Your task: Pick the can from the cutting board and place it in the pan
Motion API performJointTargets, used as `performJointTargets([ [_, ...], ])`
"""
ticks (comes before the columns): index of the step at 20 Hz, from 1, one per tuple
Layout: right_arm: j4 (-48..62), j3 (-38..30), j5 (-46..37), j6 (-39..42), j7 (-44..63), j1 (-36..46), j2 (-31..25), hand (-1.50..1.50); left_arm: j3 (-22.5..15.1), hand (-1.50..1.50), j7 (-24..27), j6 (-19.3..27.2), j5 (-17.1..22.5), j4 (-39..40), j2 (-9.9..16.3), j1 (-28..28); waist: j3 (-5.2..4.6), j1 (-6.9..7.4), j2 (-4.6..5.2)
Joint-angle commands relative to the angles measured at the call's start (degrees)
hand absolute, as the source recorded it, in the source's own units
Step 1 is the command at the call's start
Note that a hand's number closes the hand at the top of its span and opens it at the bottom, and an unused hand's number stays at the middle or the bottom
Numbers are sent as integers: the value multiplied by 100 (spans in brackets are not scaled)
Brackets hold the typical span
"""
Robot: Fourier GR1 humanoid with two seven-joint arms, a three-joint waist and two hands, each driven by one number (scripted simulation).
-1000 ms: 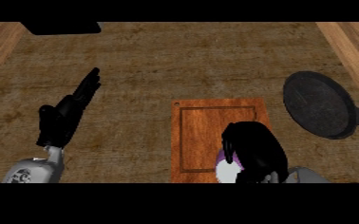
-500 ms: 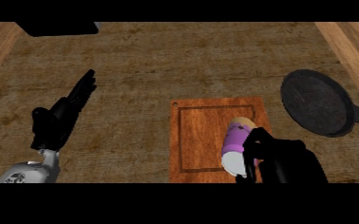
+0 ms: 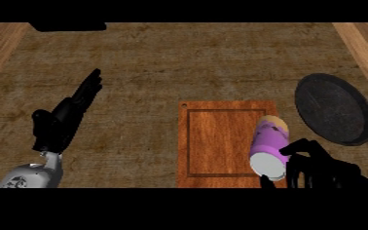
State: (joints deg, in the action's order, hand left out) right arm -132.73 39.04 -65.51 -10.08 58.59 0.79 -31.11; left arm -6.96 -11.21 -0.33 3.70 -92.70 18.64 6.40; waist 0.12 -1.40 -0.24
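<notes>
- Held tilted above the right edge of the cutting board [image 3: 219, 143], the purple can [image 3: 268, 142] shows its pale end toward the lower edge of the head view.
- The right hand [image 3: 316, 168] is just right of the can, fingers curled beside its lower end; they grip the can.
- The dark pan [image 3: 332, 108] sits on the counter [image 3: 179, 63] right of the board.
- The left hand [image 3: 68, 114] rests well left of the board, fingers straight.

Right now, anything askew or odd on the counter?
The can is tilted over the cutting board's right edge with the right hand beside it. Pan sits normally at right; left hand rests open.
</notes>
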Motion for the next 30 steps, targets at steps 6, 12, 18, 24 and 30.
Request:
performJointTargets([
  [6,1197,-1661,1254,-1920,-1527,-1000,-261,150,63,0,-75,-90,-53,-25,-152,17,-4,120,25],
  [12,3160,-2673,2199,-2534,-2727,-272,-324,150,50,0,23,-135,-211,357,-259,347,-6,152,42],
  [18,5027,-3110,3135,-2837,-4487,253,-195,150,364,0,72,-449,-65,499,-92,459,-6,175,44],
  [24,6836,-3888,3948,-2453,-6006,1191,-200,150,0,0,-112,-215,-460,-119,-427,-1,-6,203,34],
  [30,8534,-4421,3996,-2595,-7231,1961,63,150,83,0,8,-206,-645,174,-643,257,-7,197,41],
])
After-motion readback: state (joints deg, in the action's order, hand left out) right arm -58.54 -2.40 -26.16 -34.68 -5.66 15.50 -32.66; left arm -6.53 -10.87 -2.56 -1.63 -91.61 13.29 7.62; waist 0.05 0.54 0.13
